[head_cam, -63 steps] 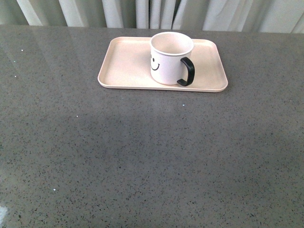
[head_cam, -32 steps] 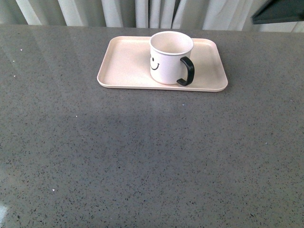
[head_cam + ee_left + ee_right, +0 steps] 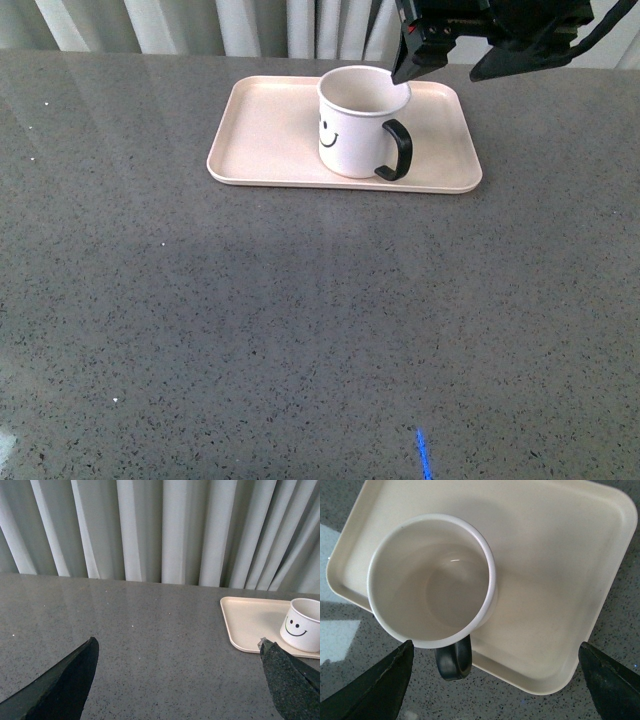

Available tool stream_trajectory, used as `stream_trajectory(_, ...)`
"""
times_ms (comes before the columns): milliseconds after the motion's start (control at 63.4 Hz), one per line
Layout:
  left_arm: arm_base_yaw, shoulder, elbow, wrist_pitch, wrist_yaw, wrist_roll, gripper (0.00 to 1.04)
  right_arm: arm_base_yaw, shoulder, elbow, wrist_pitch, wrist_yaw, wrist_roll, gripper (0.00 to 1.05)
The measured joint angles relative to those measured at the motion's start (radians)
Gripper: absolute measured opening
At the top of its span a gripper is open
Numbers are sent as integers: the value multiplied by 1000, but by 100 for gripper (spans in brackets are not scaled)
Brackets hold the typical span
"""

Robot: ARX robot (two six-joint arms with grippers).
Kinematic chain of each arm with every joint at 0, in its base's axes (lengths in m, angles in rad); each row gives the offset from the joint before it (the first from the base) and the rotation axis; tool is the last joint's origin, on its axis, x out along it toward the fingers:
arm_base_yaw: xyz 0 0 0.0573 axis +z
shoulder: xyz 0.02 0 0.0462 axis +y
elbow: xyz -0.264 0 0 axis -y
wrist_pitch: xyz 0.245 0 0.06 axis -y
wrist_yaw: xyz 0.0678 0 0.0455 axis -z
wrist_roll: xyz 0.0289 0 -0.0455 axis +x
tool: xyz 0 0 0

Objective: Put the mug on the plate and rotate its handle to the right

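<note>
**One twist left: handle to be swung right**

Mug (image 3: 362, 125) is already parked on the plate (image 3: 270, 130), close to its front edge, handle (image 3: 398, 150) angled front-right. Right gripper (image 3: 438, 70) is hung just above it, jaws wide apart; left gripper (image 3: 175, 680) jaws apart too, well away. Rim should be pinched squarely and turned slowly, so nothing gets dragged off the edge.

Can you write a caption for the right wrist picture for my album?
Right arm's open fingers hover above the empty white mug on the cream tray, black handle near its edge.
</note>
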Motion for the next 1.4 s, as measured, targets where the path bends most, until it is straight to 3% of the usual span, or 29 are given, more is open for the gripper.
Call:
stream_trajectory(1026, 0, 0, 0, 0, 0, 0, 96, 49, 184, 258, -136, 72, 110, 95)
stream_trajectory(1405, 0, 0, 0, 0, 0, 0, 96, 57, 231, 298, -160, 97, 122, 80)
